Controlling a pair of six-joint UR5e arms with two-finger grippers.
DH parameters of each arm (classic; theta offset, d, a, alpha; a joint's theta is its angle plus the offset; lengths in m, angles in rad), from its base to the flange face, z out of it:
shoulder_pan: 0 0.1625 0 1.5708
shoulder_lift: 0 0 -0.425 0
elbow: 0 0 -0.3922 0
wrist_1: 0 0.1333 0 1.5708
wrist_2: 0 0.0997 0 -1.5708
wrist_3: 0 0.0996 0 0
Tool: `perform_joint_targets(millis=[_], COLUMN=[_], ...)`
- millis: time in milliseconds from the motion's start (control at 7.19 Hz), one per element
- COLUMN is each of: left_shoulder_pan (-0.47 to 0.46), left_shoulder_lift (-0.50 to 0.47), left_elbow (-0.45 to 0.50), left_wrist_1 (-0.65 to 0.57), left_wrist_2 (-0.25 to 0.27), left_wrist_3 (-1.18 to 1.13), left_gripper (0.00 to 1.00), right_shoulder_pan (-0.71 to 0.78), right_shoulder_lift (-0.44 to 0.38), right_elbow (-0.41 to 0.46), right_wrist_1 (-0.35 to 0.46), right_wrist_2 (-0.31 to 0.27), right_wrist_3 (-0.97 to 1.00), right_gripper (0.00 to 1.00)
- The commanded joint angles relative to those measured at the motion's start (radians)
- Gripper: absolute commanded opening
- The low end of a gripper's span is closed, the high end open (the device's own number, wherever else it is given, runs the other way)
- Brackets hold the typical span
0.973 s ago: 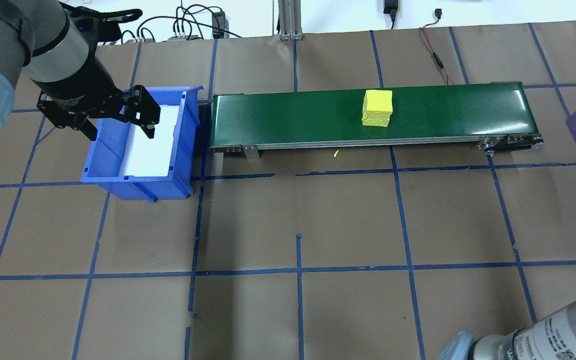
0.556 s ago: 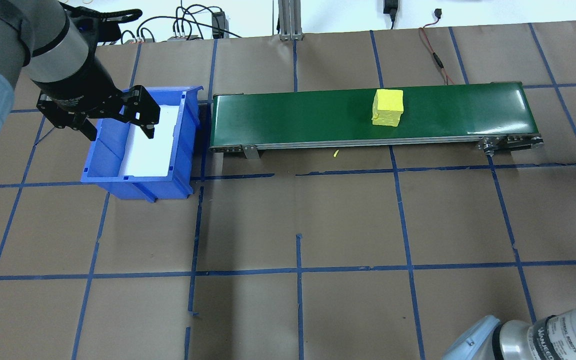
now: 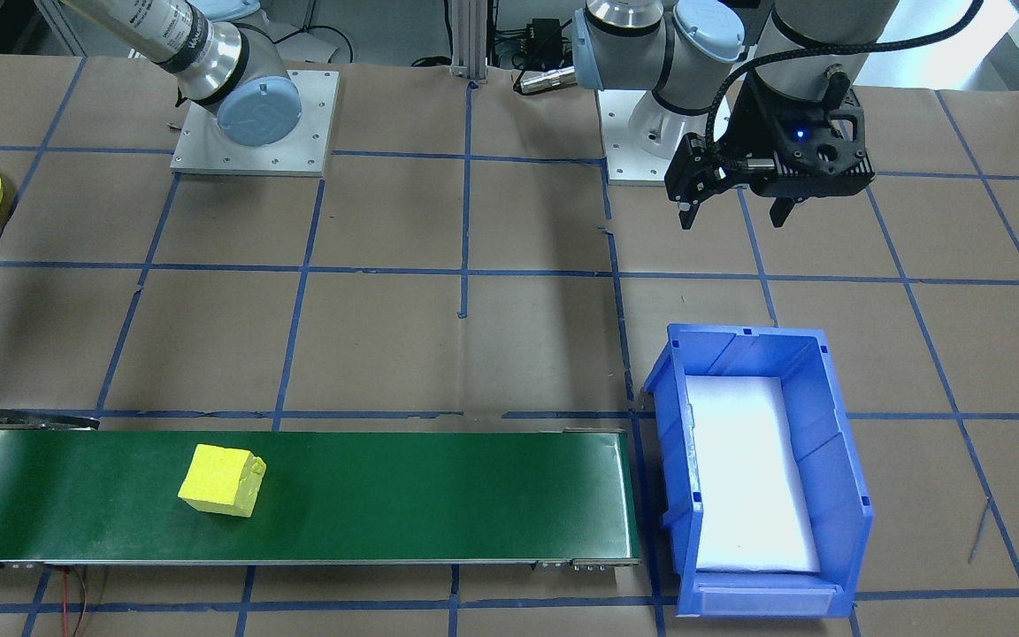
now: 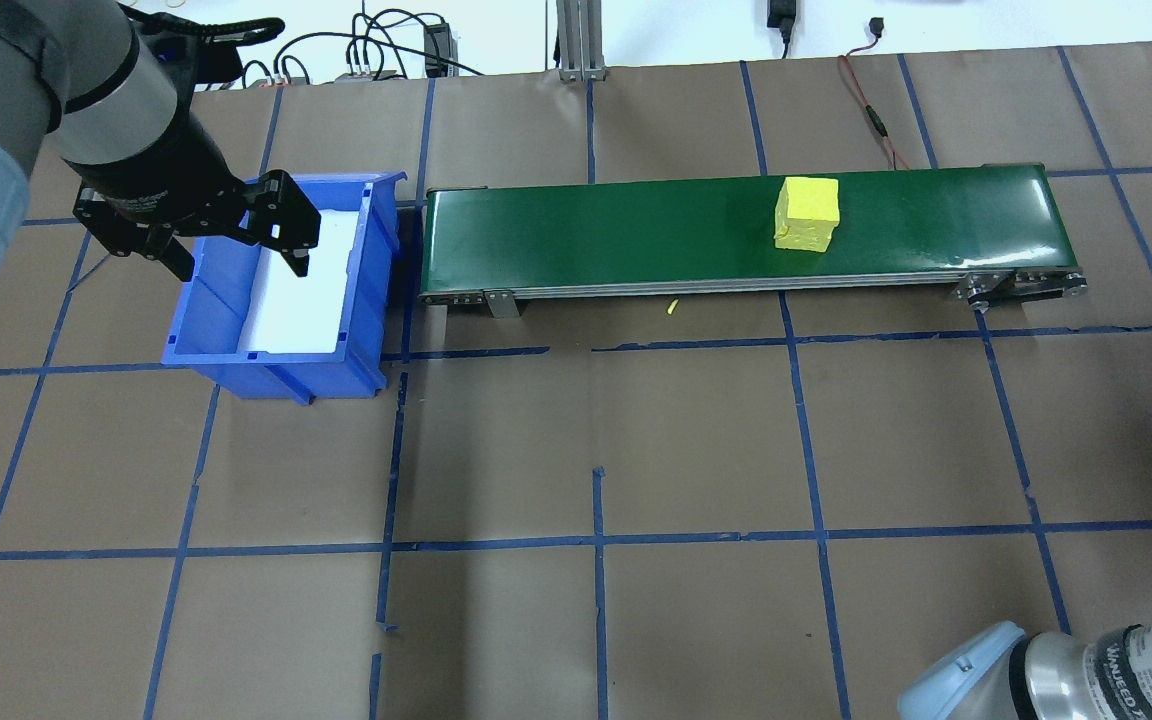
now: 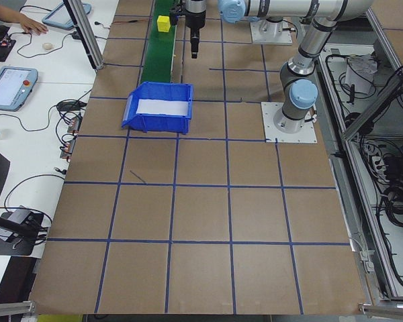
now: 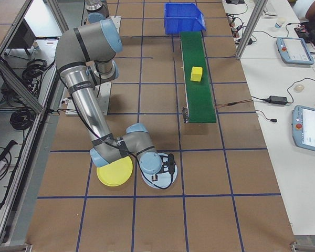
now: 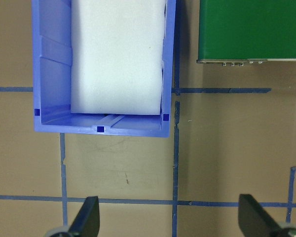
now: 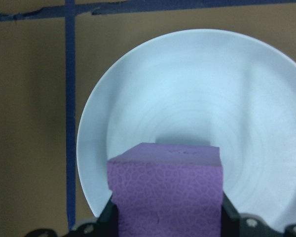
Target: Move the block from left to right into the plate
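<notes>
Above a pale plate (image 8: 197, 123), right tool (image 8: 165, 217) clamping purple block (image 8: 165, 197); left tool (image 7: 167, 217) spread wide.

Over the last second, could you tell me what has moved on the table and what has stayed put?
The yellow block has travelled along the green conveyor belt towards its right end, away from the blue bin. The purple block, seen at the overhead view's right edge a second ago in the right gripper, has left that view; the wrist camera shows it held over a pale plate. The left gripper has stayed open above the table beside the bin.

two blocks (image 4: 807, 212) (image 8: 166, 192), two plates (image 6: 114, 170) (image 8: 197, 98), one bin (image 4: 276, 290)
</notes>
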Motion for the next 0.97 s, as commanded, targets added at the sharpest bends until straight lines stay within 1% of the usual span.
perform_joint_targets(millis=[0, 278, 556, 695, 834], left_shoulder_pan=[0.0, 0.0, 0.0, 0.0, 0.0], left_shoulder_lift=[0.0, 0.0, 0.0, 0.0, 0.0], left_elbow=[0.0, 0.0, 0.0, 0.0, 0.0], left_wrist_1=[0.0, 0.0, 0.0, 0.0, 0.0], left_wrist_2=[0.0, 0.0, 0.0, 0.0, 0.0], left_wrist_3=[0.0, 0.0, 0.0, 0.0, 0.0], left_gripper=[1.0, 1.0, 1.0, 1.0, 1.0], right_shoulder_pan=[-0.003, 0.019, 0.194, 0.291, 0.383], right_shoulder_lift=[-0.006, -0.038, -0.131, -0.142, -0.148], right_elbow=[-0.005, -0.017, -0.016, -0.016, -0.016], right_wrist_1=[-0.007, -0.005, 0.003, 0.01, 0.006], right_wrist_2=[0.004, 0.007, 0.007, 0.008, 0.039], right_wrist_3=[0.008, 0.018, 0.189, 0.268, 0.436], right_gripper=[0.99, 0.99, 0.99, 0.99, 0.99])
